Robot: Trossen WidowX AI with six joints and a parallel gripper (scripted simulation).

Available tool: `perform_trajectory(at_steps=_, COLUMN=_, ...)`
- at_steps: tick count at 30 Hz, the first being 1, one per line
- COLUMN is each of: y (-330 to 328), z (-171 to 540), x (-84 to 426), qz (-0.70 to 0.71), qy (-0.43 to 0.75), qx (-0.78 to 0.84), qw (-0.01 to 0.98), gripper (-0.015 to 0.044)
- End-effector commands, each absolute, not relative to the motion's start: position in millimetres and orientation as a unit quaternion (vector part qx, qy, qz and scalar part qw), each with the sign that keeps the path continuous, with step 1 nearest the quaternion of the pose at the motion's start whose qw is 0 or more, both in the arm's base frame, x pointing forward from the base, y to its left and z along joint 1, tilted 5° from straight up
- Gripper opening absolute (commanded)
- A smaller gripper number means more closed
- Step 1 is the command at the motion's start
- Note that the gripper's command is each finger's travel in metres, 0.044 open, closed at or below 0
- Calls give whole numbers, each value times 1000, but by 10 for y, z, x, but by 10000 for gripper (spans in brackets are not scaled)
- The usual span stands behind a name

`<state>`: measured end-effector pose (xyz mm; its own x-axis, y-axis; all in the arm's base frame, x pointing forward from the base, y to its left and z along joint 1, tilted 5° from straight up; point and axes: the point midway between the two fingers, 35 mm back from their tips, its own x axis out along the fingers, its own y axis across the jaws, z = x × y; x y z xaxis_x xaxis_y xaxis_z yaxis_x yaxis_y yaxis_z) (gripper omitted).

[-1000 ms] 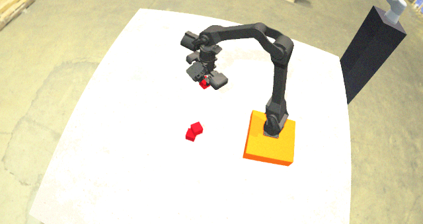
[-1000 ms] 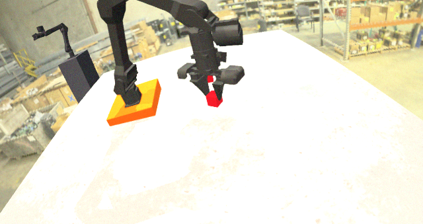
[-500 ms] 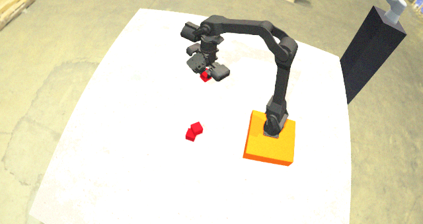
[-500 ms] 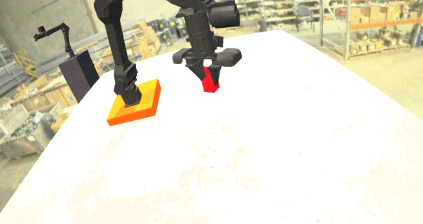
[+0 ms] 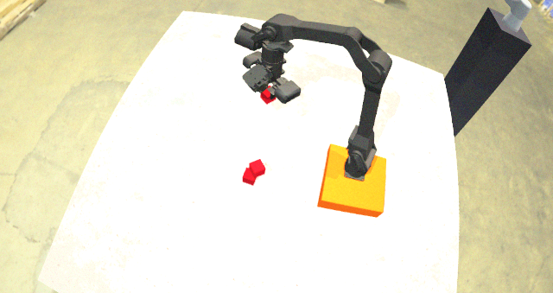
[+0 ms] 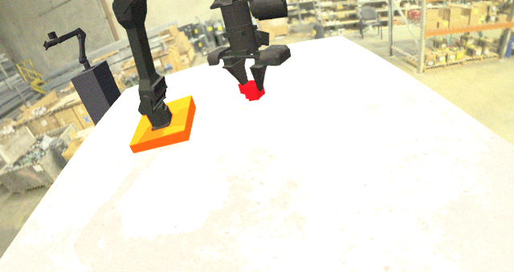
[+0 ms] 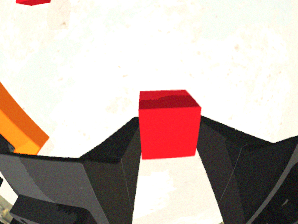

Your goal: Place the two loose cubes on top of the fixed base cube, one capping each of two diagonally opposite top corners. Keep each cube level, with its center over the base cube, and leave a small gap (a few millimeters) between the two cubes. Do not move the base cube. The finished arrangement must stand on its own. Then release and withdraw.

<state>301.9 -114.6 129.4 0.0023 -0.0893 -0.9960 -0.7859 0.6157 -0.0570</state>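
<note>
My gripper (image 5: pixel 269 92) (image 6: pixel 254 86) (image 7: pixel 166 121) is shut on a red cube (image 5: pixel 267 98) (image 6: pixel 252 88) (image 7: pixel 169 132), held between the fingertips above the table. Two more red cubes are together near the table's middle in the top view: one (image 5: pixel 257 168) overlaps the other (image 5: pixel 249 177) in the view, at differing angles. I cannot tell whether one rests on the other or which is the base cube. In the exterior view they are hidden or merge with the held cube. Part of a red cube (image 7: pixel 33 1) shows at the wrist view's top left edge.
The arm stands on an orange block (image 5: pixel 352 194) (image 6: pixel 161 141) (image 7: pixel 22 132), to the right of the cube pair in the top view. The white table (image 5: pixel 173 224) (image 6: pixel 321 184) has its far edge behind the arm. A dark pedestal (image 5: pixel 479 68) (image 6: pixel 96 87) stands beyond the table.
</note>
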Motion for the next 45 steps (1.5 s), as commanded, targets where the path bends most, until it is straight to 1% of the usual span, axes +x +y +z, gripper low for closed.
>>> perform_trajectory(at_steps=1, y=-1039, z=1299, x=3059, qz=277, qy=648, qx=-337, qw=624, gripper=105)
perform_trajectory(at_steps=23, y=-332, z=1197, x=3231, qz=260, qy=654, qx=-314, qw=637, gripper=105)
perform_trajectory(at_steps=45, y=399, z=1095, x=3237, qz=242, qy=661, qx=-292, qw=647, gripper=105)
